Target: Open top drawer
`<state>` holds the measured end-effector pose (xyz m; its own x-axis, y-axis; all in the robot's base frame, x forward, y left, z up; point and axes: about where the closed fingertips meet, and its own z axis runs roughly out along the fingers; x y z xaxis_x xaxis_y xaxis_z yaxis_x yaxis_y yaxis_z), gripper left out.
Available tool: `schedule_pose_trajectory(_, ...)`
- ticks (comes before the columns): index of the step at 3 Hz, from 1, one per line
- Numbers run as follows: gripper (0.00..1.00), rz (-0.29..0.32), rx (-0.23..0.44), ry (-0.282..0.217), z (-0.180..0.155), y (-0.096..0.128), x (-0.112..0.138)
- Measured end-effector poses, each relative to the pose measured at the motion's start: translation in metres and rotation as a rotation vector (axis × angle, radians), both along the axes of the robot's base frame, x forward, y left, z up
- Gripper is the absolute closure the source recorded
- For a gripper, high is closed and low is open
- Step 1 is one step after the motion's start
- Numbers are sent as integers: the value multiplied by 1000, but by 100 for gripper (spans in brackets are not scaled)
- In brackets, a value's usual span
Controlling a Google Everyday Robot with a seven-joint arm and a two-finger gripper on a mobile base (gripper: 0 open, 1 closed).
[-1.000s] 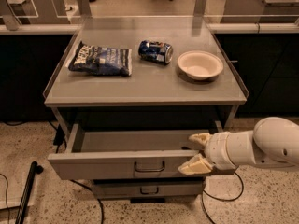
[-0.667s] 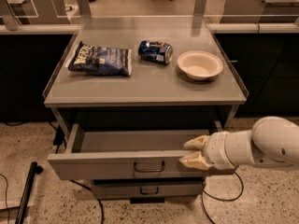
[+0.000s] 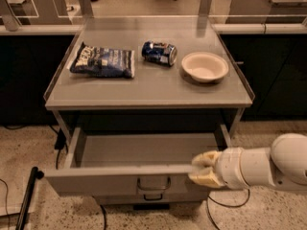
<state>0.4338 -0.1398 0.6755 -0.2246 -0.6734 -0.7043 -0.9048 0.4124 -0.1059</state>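
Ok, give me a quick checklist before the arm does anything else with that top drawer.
1. Top drawer out from under the table: ok, its tray shows.
2. Gripper at the drawer's front edge, right of the handle: ok.
3. Firm hold on the drawer front: cannot tell.
4. Drawer at full travel: cannot tell.
5. Chip bag, can and bowl back from the table's front edge: ok.
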Motion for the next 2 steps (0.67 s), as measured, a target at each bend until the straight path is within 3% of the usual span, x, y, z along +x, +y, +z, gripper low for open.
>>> schedule_pose_trajectory(2,100,-20,7,7,1,-1,-18)
